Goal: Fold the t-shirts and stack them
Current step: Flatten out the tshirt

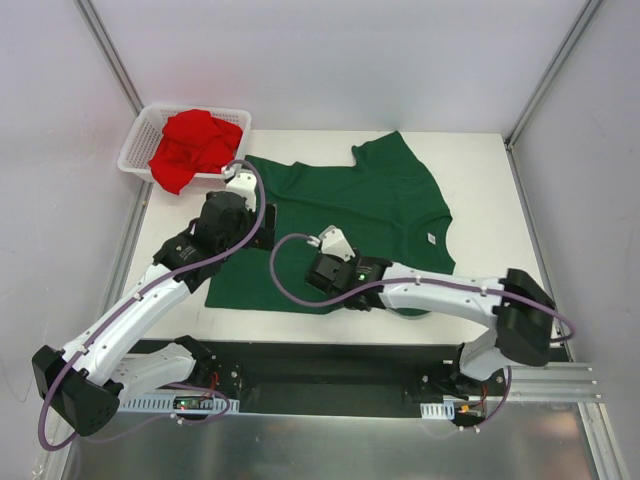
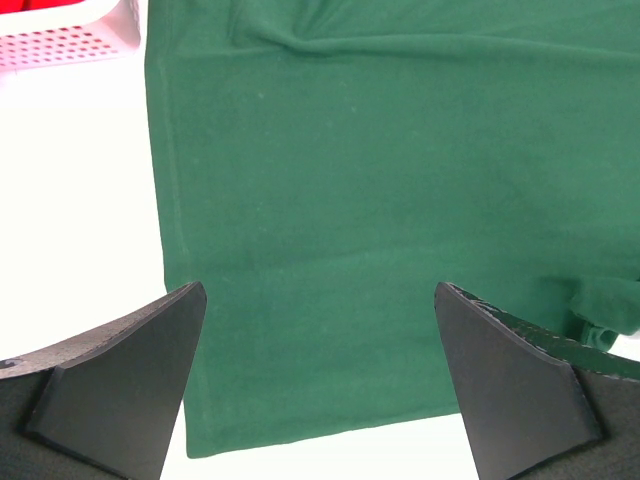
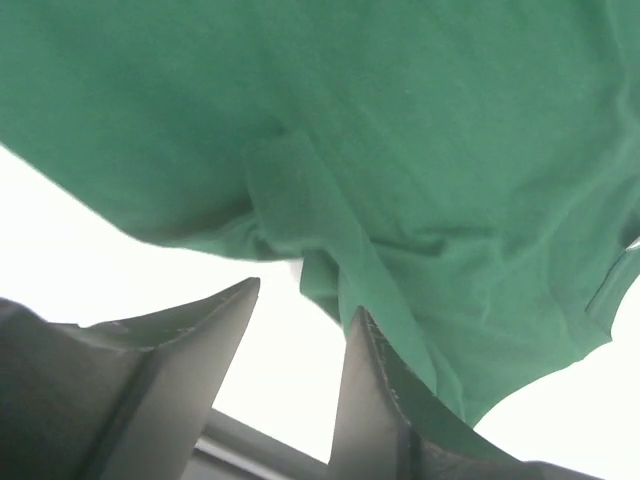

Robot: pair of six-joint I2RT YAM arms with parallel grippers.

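Note:
A dark green t-shirt (image 1: 365,210) lies spread flat on the white table, its bottom hem toward the left. The red t-shirt (image 1: 195,145) sits crumpled in the basket at the back left. My left gripper (image 1: 258,228) hovers over the green shirt's left side, jaws wide open and empty (image 2: 320,290), with the shirt's lower left corner (image 2: 300,300) below. My right gripper (image 1: 315,272) is low at the shirt's near side, open (image 3: 305,298). Bare table shows between its fingers. A rumpled fold of green cloth (image 3: 340,250) lies just ahead and runs beneath its right finger (image 3: 385,390).
A white mesh basket (image 1: 135,150) stands at the back left corner, its wall also in the left wrist view (image 2: 70,40). Grey walls close in the table on three sides. A black rail with the arm bases (image 1: 330,380) runs along the near edge.

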